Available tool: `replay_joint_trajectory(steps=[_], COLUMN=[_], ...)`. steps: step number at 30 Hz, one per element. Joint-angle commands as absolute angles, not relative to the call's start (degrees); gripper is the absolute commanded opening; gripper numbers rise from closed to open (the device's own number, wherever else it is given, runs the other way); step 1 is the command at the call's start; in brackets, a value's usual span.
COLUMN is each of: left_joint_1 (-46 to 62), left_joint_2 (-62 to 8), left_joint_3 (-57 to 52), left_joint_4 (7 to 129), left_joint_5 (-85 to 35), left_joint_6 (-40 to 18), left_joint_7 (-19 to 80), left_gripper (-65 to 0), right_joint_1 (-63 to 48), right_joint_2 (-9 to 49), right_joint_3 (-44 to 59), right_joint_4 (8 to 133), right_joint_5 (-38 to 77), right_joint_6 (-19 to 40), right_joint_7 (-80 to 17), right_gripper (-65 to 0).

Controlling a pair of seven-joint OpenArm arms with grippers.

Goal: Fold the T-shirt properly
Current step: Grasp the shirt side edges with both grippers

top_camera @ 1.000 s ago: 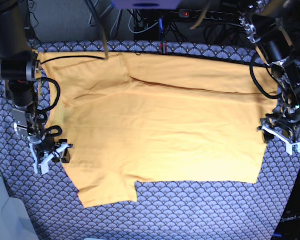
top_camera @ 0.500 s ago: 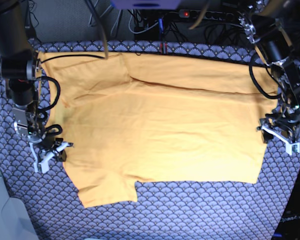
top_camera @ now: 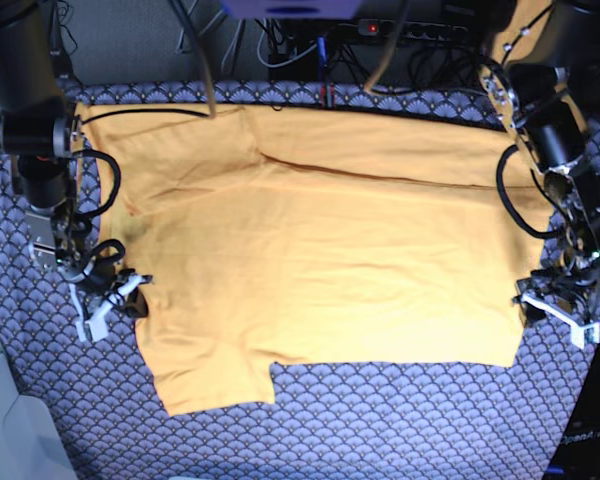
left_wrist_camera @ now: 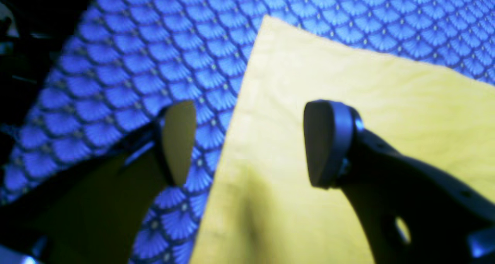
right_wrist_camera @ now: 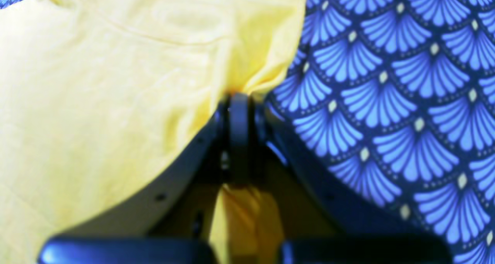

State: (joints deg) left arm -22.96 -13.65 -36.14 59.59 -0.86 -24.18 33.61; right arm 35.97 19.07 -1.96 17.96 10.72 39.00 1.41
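No text, label, brand, number or sign can be read in any view.

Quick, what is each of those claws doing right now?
Left gripper: open, astride the T-shirt edge, gripping nothing.
Right gripper: closed on pinched T-shirt fabric.

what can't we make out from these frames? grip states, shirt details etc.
- Right wrist view: the right gripper is shut on the T-shirt; how many layers it pinches is hidden by the jaws.
- Left wrist view: the left gripper is open; its fingers are clear of the cloth, but blurred.
- Base view: the neckline is not discernible; the arms' upper parts are cut off by the edges.
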Motion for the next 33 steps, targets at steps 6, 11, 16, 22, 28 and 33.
replay_joint_trajectory(steps=[6,11,16,22,28,33], left_joint_1=[-29.8,-36.1,-40.3,-41.5,-41.5,-41.3], left_joint_2=[-15.3,-15.5,-16.9,-18.7,-18.5,-18.2], left_joint_3=[-36.0,-36.3,-36.4,-36.2,-36.2,-36.2], left_joint_4=[46.5,33.4,21.4,16.3,16.3,16.2], left_joint_5=[-0.5,7.3,11.4,11.5,11.8,11.6], left_joint_6=[-24.1,-24.1,-21.8,-13.2,-13.2,-13.2], left_joint_7=[17.8,9.8,2.9,-0.3,-0.3,-0.4], left_gripper=[-22.0,-22.0,-22.0,-22.0,-22.0,-22.0], right_joint_1=[37.6,37.6,37.6,37.6,37.6,37.6], right_joint_2=[19.7,20.1,20.5,21.1,21.4,21.5], right_joint_3=[-2.0,-2.1,-2.1,-2.1,-2.1,-2.2], right_joint_4=[18.5,18.5,18.5,18.4,18.4,18.4], right_joint_5=[10.9,10.9,10.9,10.9,10.9,10.9], right_joint_6=[39.8,39.8,39.8,39.8,39.8,39.8], right_joint_7=[2.0,1.9,1.8,1.8,1.8,1.8], right_gripper=[-65.0,-65.0,-65.0,-65.0,-65.0,-65.0])
